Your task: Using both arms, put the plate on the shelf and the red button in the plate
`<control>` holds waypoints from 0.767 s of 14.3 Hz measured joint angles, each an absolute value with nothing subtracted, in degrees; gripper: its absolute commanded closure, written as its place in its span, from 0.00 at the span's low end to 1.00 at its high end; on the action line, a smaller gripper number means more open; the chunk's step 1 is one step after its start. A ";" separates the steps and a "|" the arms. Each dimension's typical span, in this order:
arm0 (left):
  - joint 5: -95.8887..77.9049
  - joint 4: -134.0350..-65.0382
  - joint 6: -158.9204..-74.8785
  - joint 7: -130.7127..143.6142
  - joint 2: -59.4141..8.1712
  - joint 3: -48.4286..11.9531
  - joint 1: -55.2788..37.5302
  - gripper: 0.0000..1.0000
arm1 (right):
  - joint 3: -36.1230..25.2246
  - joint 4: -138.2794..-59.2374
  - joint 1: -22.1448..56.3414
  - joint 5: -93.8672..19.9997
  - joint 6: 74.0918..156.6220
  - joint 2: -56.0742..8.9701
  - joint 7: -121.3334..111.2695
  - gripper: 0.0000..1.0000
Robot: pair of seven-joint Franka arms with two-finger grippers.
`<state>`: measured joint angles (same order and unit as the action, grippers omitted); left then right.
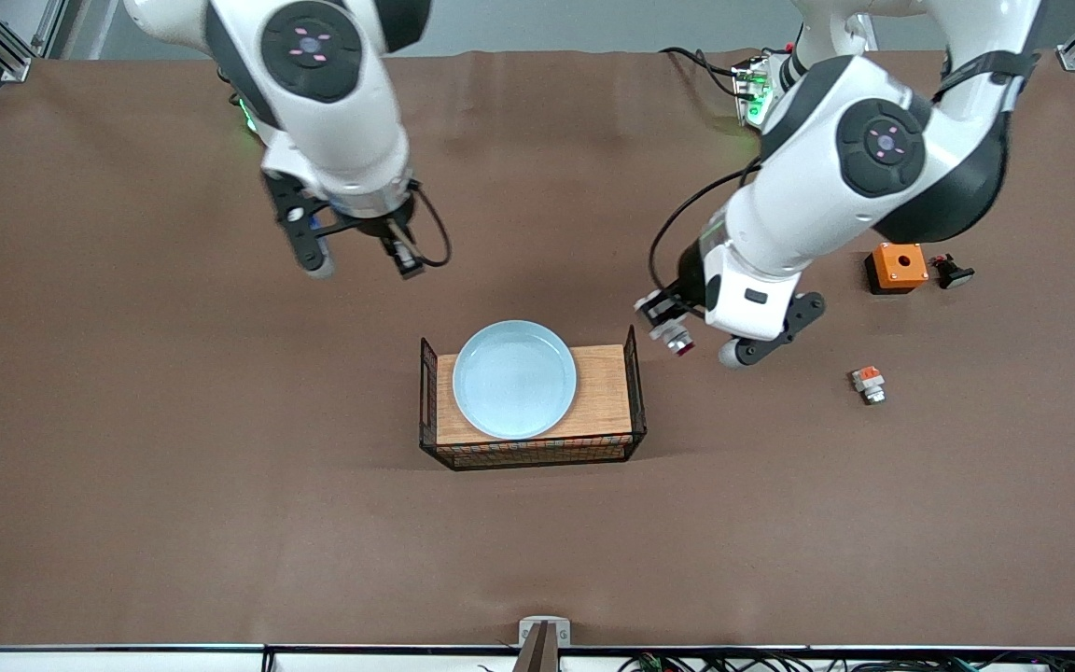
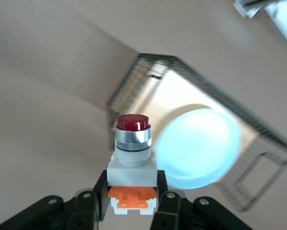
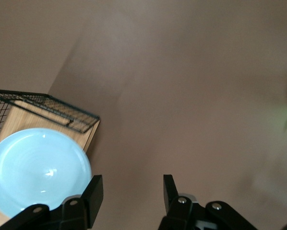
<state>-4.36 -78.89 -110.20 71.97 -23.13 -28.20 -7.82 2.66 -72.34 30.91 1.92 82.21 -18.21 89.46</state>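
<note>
Red button (image 2: 132, 148): white block, orange base, silver collar, red cap; pinched in left gripper (image 1: 677, 338), right of centre. Plate (image 1: 514, 379): pale blue, on wooden tray (image 1: 605, 392), centre frame. Right gripper (image 1: 360, 266) spread, empty, upper left.

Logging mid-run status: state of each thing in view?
plate: flat on wooden tray, released
red button: held in air, beside tray
left gripper: shut on red button
right gripper: open, empty, over bare table
spare white-and-orange block: on table, untouched
</note>
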 measured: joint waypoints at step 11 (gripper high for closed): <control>-4.36 -74.44 -140.13 117.10 -36.18 -11.81 -29.32 0.71 | 2.36 -71.62 10.56 6.60 79.53 -8.96 14.89 0.00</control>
<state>-4.36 -74.44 -140.13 117.10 -36.18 -11.81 -29.32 2.36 -71.62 10.56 6.60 79.53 -8.96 14.89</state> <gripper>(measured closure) 0.586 0.000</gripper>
